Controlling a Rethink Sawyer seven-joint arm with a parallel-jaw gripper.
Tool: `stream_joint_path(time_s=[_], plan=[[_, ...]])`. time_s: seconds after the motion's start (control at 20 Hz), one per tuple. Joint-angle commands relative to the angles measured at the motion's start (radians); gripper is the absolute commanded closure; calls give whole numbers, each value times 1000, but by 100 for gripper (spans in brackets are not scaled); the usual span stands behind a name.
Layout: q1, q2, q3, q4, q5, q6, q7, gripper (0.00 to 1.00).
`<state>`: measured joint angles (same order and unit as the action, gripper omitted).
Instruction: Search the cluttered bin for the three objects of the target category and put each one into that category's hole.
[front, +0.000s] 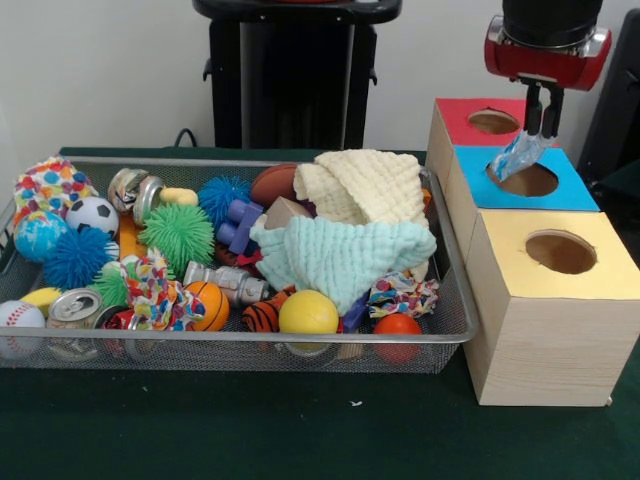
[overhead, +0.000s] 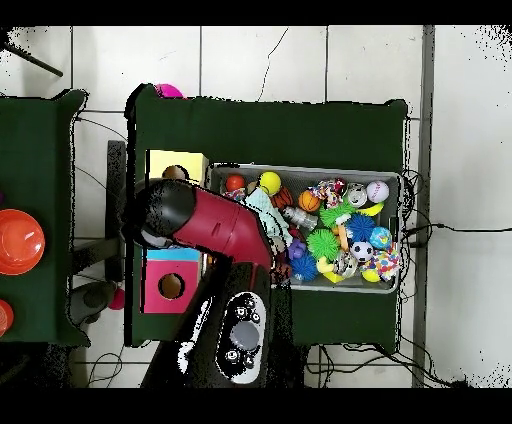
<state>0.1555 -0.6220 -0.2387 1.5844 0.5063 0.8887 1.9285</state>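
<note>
My gripper (front: 543, 130) hangs at the upper right, shut on a crumpled pale blue plastic piece (front: 520, 156). The lower end of that piece dips into the round hole (front: 530, 181) of the blue-topped box (front: 578, 192). A red-topped box (front: 462, 110) stands behind it and a yellow-topped box (front: 520, 232) in front, each with its own hole. The wire bin (front: 452, 330) on the left holds balls, cans, cloths and toys. In the overhead view the red arm (overhead: 215, 225) covers the gripper and the blue box; the yellow box (overhead: 178, 165) and red box (overhead: 170, 285) show.
In the bin, a cream cloth (front: 365, 185) and a mint cloth (front: 345, 255) lie over other items. Crushed cans (front: 75, 307) and spiky balls (front: 180, 235) crowd its left side. A side table with an orange dish (overhead: 20, 240) stands left in the overhead view.
</note>
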Motion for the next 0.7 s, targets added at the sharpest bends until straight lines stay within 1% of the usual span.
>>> stream_joint_path(time_s=[0.05,0.35,0.45,0.5,0.65,0.7], plan=[[-2,47,42,6,38,47,328,100],[-6,51,40,4,33,46,318,100],[-4,57,31,-9,14,43,304,100],[-2,60,24,-14,5,47,305,0],[9,66,10,-22,-12,37,305,0],[9,64,13,-16,-7,33,304,0]])
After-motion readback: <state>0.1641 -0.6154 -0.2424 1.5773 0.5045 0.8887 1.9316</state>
